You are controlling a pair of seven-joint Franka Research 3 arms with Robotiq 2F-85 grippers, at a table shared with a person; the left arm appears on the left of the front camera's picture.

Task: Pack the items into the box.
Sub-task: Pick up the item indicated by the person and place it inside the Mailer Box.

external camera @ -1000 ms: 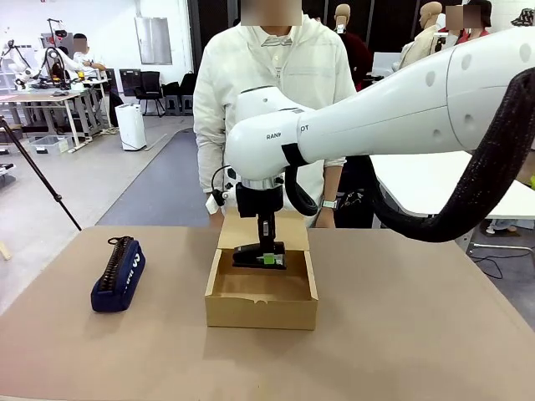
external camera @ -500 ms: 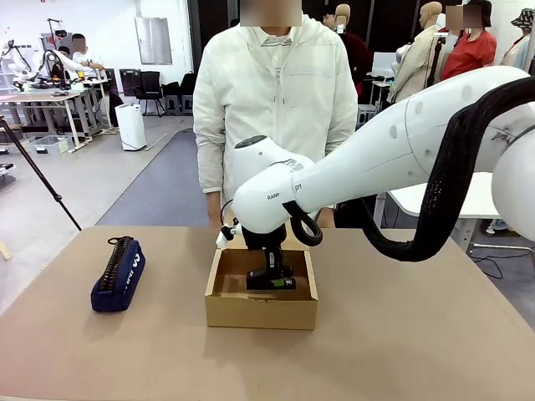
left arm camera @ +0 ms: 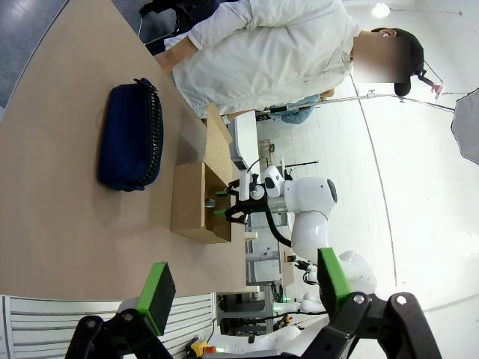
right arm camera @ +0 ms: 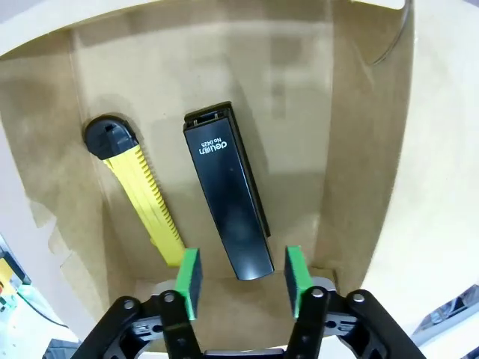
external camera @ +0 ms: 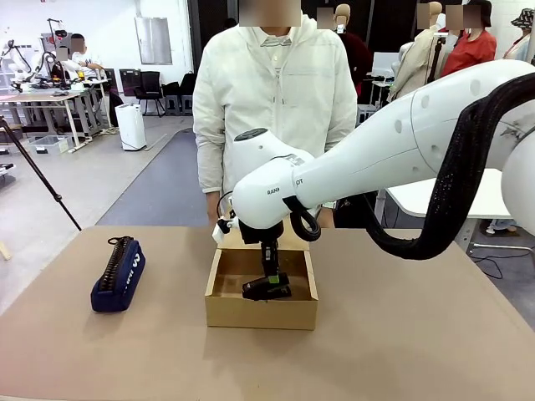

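Stapler (right arm camera: 228,191): lies flat on box (right arm camera: 359,149) floor, just beside yellow knife (right arm camera: 142,194). Sits between right gripper (right arm camera: 241,271) pads, half parted, touching neither, gripping nothing. Pouch (external camera: 119,274): rests on table (external camera: 418,334), left of box. Left gripper (left arm camera: 245,288): stands wide open, empty, well apart from box.

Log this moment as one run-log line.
right gripper: open over stapler | stapler: lying in box beside yellow cutter | pouch: on table | left gripper: open
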